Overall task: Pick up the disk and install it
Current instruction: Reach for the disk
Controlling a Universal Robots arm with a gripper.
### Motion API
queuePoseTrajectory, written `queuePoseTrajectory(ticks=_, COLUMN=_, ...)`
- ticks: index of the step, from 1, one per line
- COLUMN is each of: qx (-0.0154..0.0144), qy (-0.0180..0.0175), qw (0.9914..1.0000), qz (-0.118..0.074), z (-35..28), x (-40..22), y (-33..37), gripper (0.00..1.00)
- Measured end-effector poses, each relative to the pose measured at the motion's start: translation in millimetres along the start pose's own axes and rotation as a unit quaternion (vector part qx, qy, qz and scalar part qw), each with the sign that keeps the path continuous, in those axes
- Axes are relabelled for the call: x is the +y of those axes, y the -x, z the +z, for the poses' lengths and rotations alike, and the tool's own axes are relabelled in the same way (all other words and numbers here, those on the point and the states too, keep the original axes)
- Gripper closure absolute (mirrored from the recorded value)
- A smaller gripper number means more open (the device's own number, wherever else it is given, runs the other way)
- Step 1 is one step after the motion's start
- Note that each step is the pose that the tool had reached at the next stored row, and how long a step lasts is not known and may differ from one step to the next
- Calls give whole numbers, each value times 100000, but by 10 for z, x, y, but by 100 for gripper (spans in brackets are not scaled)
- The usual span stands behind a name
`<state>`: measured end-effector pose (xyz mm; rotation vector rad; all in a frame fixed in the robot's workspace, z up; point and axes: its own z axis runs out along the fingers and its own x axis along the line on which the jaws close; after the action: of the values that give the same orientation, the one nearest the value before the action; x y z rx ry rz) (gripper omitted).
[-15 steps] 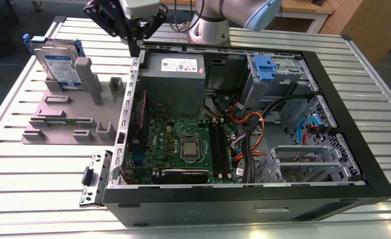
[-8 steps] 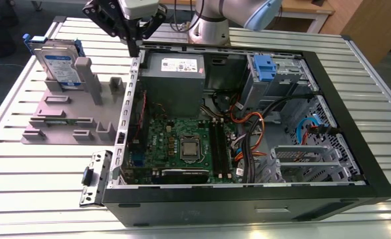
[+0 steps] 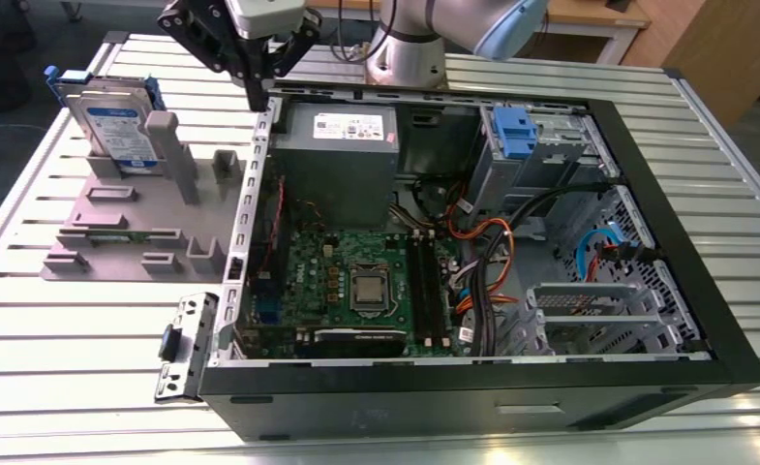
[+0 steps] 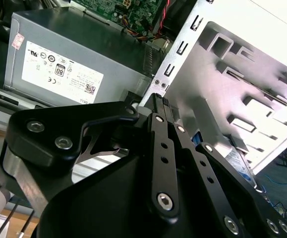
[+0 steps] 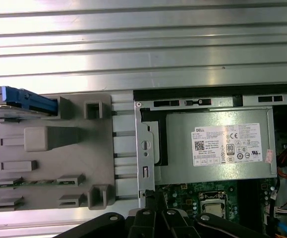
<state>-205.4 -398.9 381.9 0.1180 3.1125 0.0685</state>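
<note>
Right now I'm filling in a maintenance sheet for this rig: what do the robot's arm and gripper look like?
The arm is a silvery-grey metal tube with a rounded pale-blue joint cap. The gripper is matt black, built from flat bar links pinned with silver round-head screws.

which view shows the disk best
The exterior view: the disk stands upright in the grey holder, label face showing. The first wrist view gives its top edge and blue bracket; the second wrist view, at most a sliver.
</note>
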Motion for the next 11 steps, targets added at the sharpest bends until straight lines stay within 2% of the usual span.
queuePoseTrajectory(ticks=11, qx=0, qy=3, qw=100000, qz=0, z=6, x=-2, y=-30, gripper=90)
